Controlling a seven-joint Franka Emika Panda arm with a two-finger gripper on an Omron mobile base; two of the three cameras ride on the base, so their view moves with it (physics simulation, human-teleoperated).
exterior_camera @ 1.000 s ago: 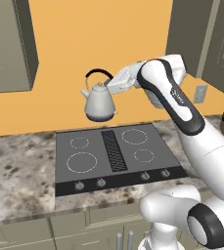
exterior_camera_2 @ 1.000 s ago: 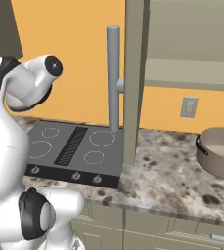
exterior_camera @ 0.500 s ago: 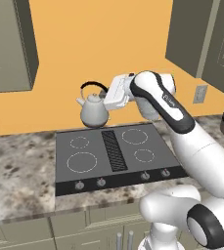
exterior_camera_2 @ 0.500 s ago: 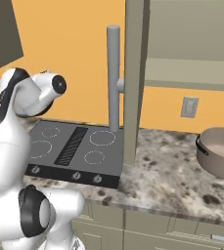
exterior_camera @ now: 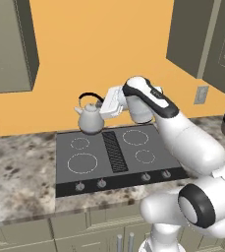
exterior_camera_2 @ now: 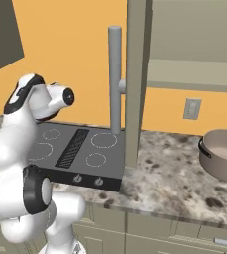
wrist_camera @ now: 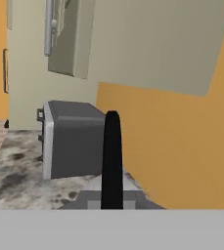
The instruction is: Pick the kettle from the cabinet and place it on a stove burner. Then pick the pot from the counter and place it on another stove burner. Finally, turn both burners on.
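Observation:
The small silver-grey kettle [exterior_camera: 91, 119] hangs just above the back left of the dark cooktop [exterior_camera: 133, 171], near the small rear ring. My gripper [exterior_camera: 103, 102] is shut on its black hoop handle, which shows as a dark upright strip [wrist_camera: 112, 156] in the hand view. The large white-ringed stove burner [exterior_camera: 82, 163] lies in front of and below the kettle, bare. The tan pot [exterior_camera_2: 225, 155] sits on the granite counter [exterior_camera_2: 174, 178] to the right of the cooktop. The open cabinet's shelf board [exterior_camera_2: 194, 82] is above it.
An open cabinet door [exterior_camera_2: 136, 74] with a long grey bar handle [exterior_camera_2: 115, 79] stands over the cooktop's right edge. Burner knobs [exterior_camera: 101, 183] line the cooktop's front. A grey boxy appliance [wrist_camera: 74, 139] sits on the counter to the left. Closed wall cabinets [exterior_camera: 8, 44] hang above.
The arm has lowered the kettle and carried it a little further back, from well above the cooktop down to just over its rear left part. The gripper stayed shut.

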